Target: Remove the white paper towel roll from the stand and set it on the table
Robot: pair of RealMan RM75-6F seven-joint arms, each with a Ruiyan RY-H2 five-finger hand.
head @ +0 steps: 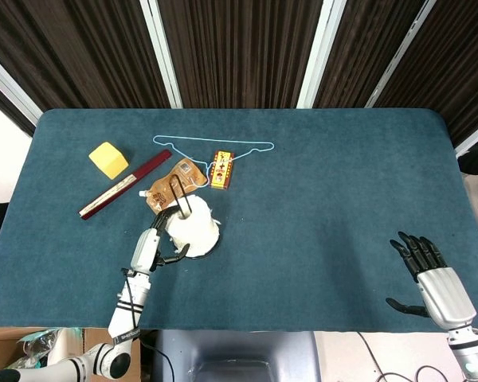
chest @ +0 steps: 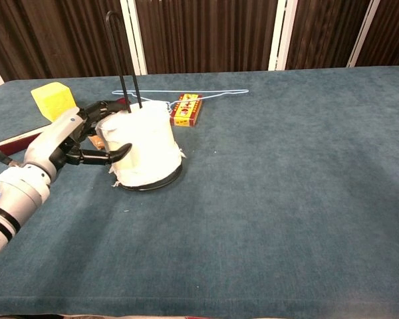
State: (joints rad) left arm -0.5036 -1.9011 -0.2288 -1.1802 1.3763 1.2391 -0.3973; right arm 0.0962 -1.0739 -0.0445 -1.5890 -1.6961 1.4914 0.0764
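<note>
The white paper towel roll (head: 194, 229) (chest: 145, 147) sits on its black wire stand (chest: 120, 66), whose tall loop (head: 178, 196) rises through the core. The roll leans slightly and its base ring (chest: 153, 187) shows at the bottom. My left hand (head: 153, 247) (chest: 73, 138) grips the roll from its left side, thumb across the front and fingers around the back. My right hand (head: 430, 278) hovers at the near right edge of the table, fingers spread, holding nothing. It appears only in the head view.
Behind the roll lie a brown pouch (head: 171, 181), a dark red stick (head: 126, 185) (chest: 16, 139), a yellow block (head: 108, 159) (chest: 53, 101), a small red and yellow box (head: 222, 169) (chest: 186, 109) and a thin blue wire hanger (head: 215, 145) (chest: 186, 93).
</note>
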